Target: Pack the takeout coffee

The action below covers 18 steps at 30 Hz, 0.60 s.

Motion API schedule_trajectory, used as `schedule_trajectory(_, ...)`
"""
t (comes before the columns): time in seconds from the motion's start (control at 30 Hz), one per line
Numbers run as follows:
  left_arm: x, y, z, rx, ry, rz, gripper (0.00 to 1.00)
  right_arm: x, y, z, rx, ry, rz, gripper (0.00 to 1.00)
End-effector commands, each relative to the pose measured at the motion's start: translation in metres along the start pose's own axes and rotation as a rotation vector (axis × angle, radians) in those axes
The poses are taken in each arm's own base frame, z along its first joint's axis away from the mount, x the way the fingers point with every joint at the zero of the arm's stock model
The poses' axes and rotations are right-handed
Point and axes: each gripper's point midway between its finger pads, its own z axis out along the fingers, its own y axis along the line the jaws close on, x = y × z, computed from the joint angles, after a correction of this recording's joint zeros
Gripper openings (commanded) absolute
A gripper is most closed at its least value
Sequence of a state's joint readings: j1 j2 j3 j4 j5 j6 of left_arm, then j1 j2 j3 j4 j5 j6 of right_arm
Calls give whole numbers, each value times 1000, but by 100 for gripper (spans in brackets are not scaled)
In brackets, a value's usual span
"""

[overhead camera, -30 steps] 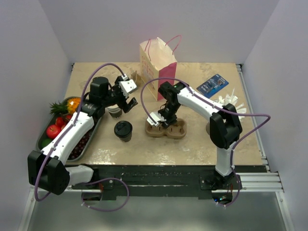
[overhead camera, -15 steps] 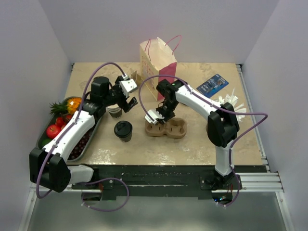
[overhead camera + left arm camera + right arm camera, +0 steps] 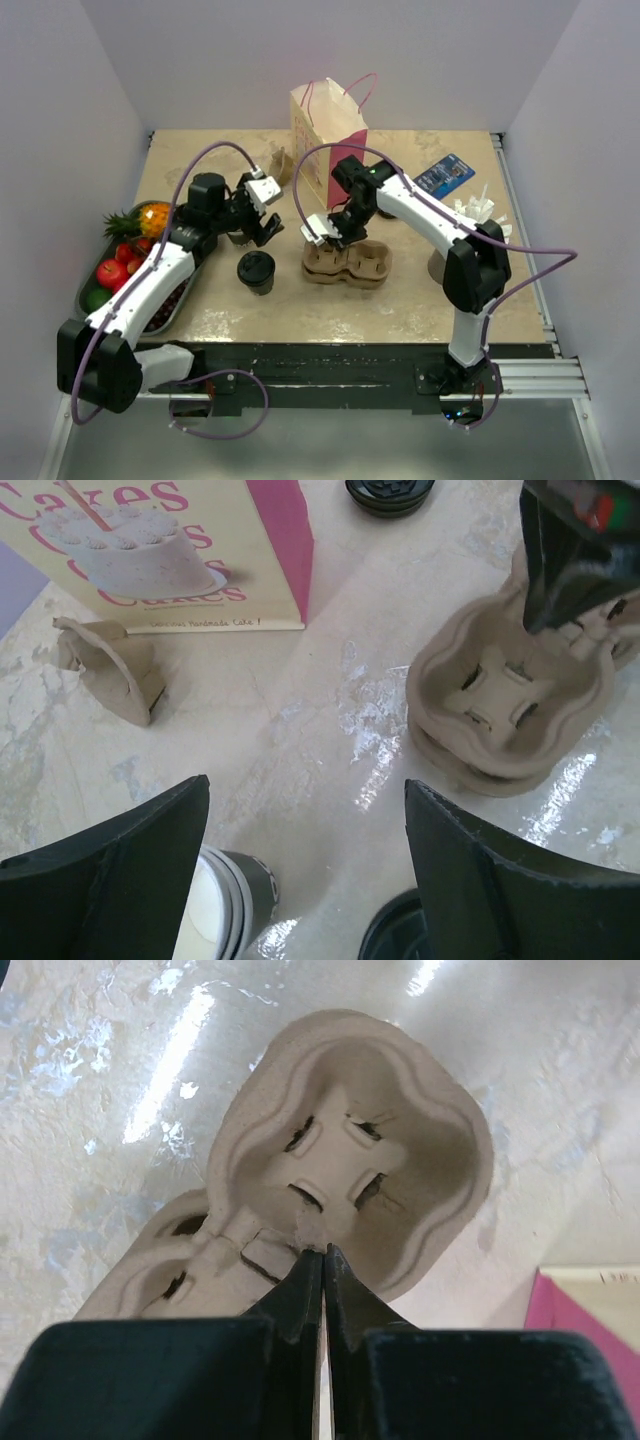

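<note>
So the coffee cup (image 3: pixel 256 271) with the black lid is sitting upright on the table (image 3: pixel 400 310), left of centre. It's between the fruit tray (image 3: pixel 84 288) and the cup carrier (image 3: pixel 348 264) and touching neither. A strip of bare tabletop is showing between it and the carrier's left edge, and more bare top is running from it down to the near edge.

The left gripper (image 3: pixel 262 222) is hovering just behind the cup with its fingers spread wide, gripping nothing. In its wrist view the cup's lid is peeking in at the bottom edge beside one finger (image 3: pixel 500 880), and an open cup (image 3: pixel 225 910) is poking in by the other finger (image 3: pixel 110 880).

The right gripper (image 3: pixel 322 1253) is reaching down onto the carrier's middle, fingers squeezed together on the thin cardboard ridge between the two wells, which are both facing up.

The paper bag (image 3: pixel 328 125) is standing behind the carrier near the far edge, well apart from the cup. A blue packet (image 3: pixel 441 176) is lying off toward the far right corner.
</note>
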State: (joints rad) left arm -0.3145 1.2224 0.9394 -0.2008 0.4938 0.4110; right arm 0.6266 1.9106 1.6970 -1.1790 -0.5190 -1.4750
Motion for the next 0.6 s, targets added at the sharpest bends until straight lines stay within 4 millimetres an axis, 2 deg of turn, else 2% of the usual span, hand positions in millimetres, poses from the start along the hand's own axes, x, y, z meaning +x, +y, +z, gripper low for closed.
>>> schedule_trajectory(0.0, -25, -22, -29, 7, -114, 78, 83, -10, 2, -18, 64, -28, 68, 0)
schedule_trajectory(0.07, -12, -45, -29, 70, -75, 138, 84, -10, 1, -18, 73, -29, 94, 0)
schedule_trajectory(0.13, -7, -56, -30, 94, -57, 167, 84, -16, -11, -28, 121, -37, 100, 0)
schedule_trajectory(0.23, -7, -58, -30, 91, -62, 190, 84, -21, -24, -43, 183, -52, 124, 0)
schedule_trajectory(0.3, -9, -60, -27, 99, -70, 192, 84, -23, -23, -44, 184, -74, 145, 0)
schedule_trajectory(0.37, -10, -70, -23, 135, -81, 213, 84, -17, -9, -32, 126, -68, 153, 0)
schedule_trajectory(0.5, -12, -94, -25, 206, -115, 328, 84, -25, -26, -46, 191, -142, 222, 0)
schedule_trajectory(0.57, -6, -111, -25, 265, -134, 435, 84, -21, -16, -37, 126, -138, 246, 0)
